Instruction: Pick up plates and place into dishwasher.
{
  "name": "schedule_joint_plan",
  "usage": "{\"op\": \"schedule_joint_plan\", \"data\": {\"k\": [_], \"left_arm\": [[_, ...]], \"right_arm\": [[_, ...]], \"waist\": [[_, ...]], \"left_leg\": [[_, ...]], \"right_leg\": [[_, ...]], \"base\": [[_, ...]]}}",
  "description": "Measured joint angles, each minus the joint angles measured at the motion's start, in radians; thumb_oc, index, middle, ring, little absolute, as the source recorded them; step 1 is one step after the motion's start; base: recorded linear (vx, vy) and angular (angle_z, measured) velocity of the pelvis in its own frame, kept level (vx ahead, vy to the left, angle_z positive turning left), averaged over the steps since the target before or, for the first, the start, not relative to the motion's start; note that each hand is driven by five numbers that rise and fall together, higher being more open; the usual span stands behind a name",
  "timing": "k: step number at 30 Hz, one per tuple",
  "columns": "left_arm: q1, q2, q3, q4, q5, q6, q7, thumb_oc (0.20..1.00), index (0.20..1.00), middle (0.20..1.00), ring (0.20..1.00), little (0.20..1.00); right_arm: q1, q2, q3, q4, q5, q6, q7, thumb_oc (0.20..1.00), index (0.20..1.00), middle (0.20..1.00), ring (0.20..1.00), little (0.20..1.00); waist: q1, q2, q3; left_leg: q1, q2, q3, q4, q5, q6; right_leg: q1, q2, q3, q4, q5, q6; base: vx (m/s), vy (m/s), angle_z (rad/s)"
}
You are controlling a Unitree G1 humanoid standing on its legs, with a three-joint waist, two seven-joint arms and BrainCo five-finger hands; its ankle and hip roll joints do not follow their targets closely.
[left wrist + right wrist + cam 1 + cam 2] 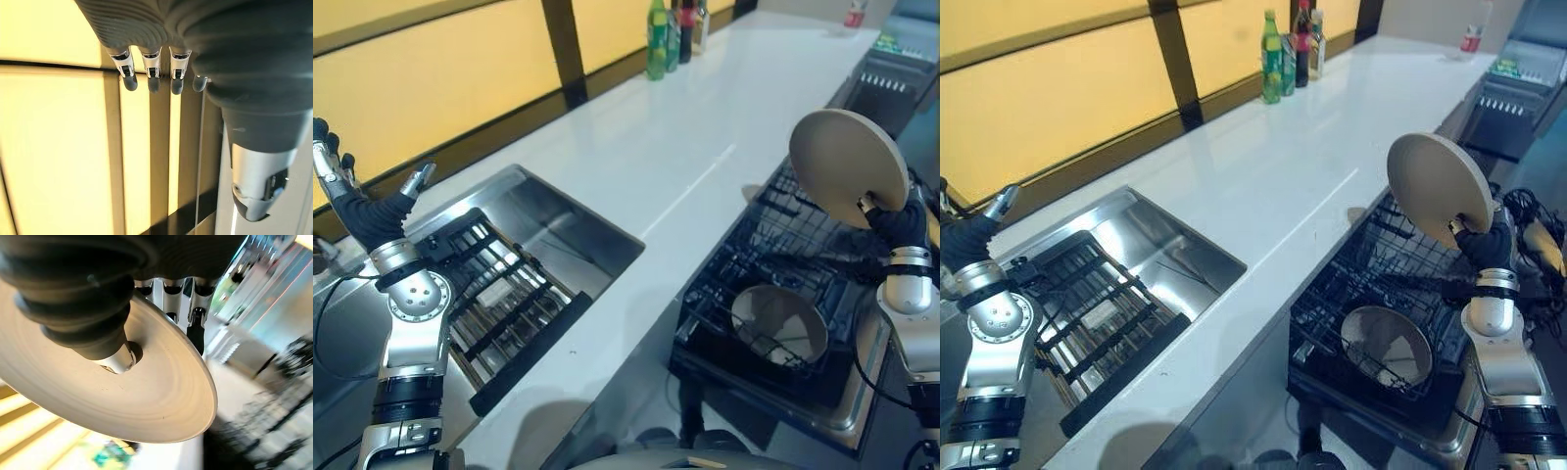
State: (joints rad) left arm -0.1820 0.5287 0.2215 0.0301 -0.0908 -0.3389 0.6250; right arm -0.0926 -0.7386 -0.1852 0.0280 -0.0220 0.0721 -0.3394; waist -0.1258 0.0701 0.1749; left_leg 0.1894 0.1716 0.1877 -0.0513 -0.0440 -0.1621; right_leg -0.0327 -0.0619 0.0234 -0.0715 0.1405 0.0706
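While the right hand [898,223] pinches a round beige plate [847,164] at its lower edge, the plate is held up in the air, tilted on edge, above the black wire dishwasher rack [744,294] at the bench's right side. In the right wrist view the thumb [116,358] presses on the plate's near face [122,396] and the fingers [195,335] curl behind its rim — a firm pinch. A second round beige plate [781,323] lies tilted inside the rack, near its front, well below the held one and apart from it.

The left hand [333,166] is raised at the bench's far left edge, over by the yellow wall panels [431,78], holding nothing; in the left wrist view its fingers [151,73] hang straight and relaxed with the thumb [254,191] apart — open wide.

The white glossy bench top [705,147] runs between a sunken stainless steel sink [558,230] on the left and the rack on the right. A dark slatted drying rack [499,294] sits in the sink's near half. At the bench's far back edge stands a cluster of bottles [671,37], a green one at the front. A small red-banded container [855,14] sits at the far right corner.
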Motion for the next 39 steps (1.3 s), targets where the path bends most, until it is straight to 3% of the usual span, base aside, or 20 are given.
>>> {"op": "schedule_joint_plan", "data": {"k": [7, 13, 24, 31, 36, 39], "left_arm": [[-0.095, 0.031, -0.009, 0.065, 0.001, 0.002, 0.096, 1.0, 1.0, 1.0, 1.0, 1.0], [-0.133, 0.038, -0.033, 0.075, 0.002, 0.002, 0.136, 1.0, 1.0, 1.0, 1.0, 1.0], [-0.199, 0.083, -0.052, 0.095, 0.038, 0.002, 0.171, 1.0, 1.0, 1.0, 1.0, 1.0], [-0.255, 0.121, -0.087, 0.116, 0.038, 0.005, 0.183, 1.0, 1.0, 1.0, 1.0, 1.0], [-0.261, 0.123, -0.088, 0.116, 0.038, 0.025, 0.185, 1.0, 1.0, 1.0, 1.0, 1.0], [-0.284, 0.141, -0.093, 0.116, 0.038, 0.041, 0.186, 1.0, 1.0, 1.0, 1.0, 1.0]], "right_arm": [[-0.1, -0.083, 0.001, 0.137, -0.046, 0.017, -0.043, 0.2, 0.2, 0.2, 0.2, 0.2], [-0.163, -0.123, 0.05, 0.219, -0.044, 0.022, -0.048, 0.2, 0.2, 0.2, 0.2, 0.2], [-0.317, -0.161, 0.17, 0.314, -0.045, 0.02, -0.052, 0.2, 0.2, 0.2, 0.2, 0.2], [-0.425, -0.183, 0.263, 0.392, -0.071, 0.019, -0.066, 0.2, 0.2, 0.2, 0.2, 0.2], [-0.454, -0.191, 0.288, 0.412, -0.133, 0.004, -0.076, 0.2, 0.2, 0.2, 0.2, 0.2], [-0.48, -0.248, 0.343, 0.417, -0.205, -0.001, -0.079, 0.2, 0.2, 0.2, 0.2, 0.2]], "waist": [[-0.033, 0.041, 0.133], [-0.053, 0.078, 0.2], [-0.047, 0.086, 0.263], [-0.02, 0.103, 0.306], [-0.007, 0.11, 0.311], [0.005, 0.11, 0.312]], "left_leg": [[-0.102, -0.034, 0.001, 0.048, -0.005, 0.013], [-0.121, -0.033, -0.001, 0.054, -0.005, 0.013], [-0.226, -0.035, -0.027, 0.11, -0.006, 0.013], [-0.306, -0.034, -0.042, 0.16, -0.012, 0.015], [-0.332, -0.036, -0.055, 0.173, -0.013, 0.013], [-0.365, -0.037, -0.057, 0.189, -0.014, 0.012]], "right_leg": [[-0.093, -0.026, 0.025, -0.002, 0.042, 0.014], [-0.112, -0.024, 0.028, -0.001, 0.047, 0.01], [-0.22, -0.026, 0.027, 0.071, 0.04, 0.0], [-0.299, -0.025, 0.031, 0.123, 0.03, -0.008], [-0.33, -0.025, 0.032, 0.147, 0.031, -0.008], [-0.36, -0.027, 0.032, 0.16, 0.028, -0.012]], "base": [[-0.21, 0.067, -0.1], [-0.07, 0.006, -0.03], [-0.07, -0.04, 0.02], [-0.05, -0.044, 0.0], [0.0, -0.022, 0.0], [-0.03, -0.061, 0.02]]}}
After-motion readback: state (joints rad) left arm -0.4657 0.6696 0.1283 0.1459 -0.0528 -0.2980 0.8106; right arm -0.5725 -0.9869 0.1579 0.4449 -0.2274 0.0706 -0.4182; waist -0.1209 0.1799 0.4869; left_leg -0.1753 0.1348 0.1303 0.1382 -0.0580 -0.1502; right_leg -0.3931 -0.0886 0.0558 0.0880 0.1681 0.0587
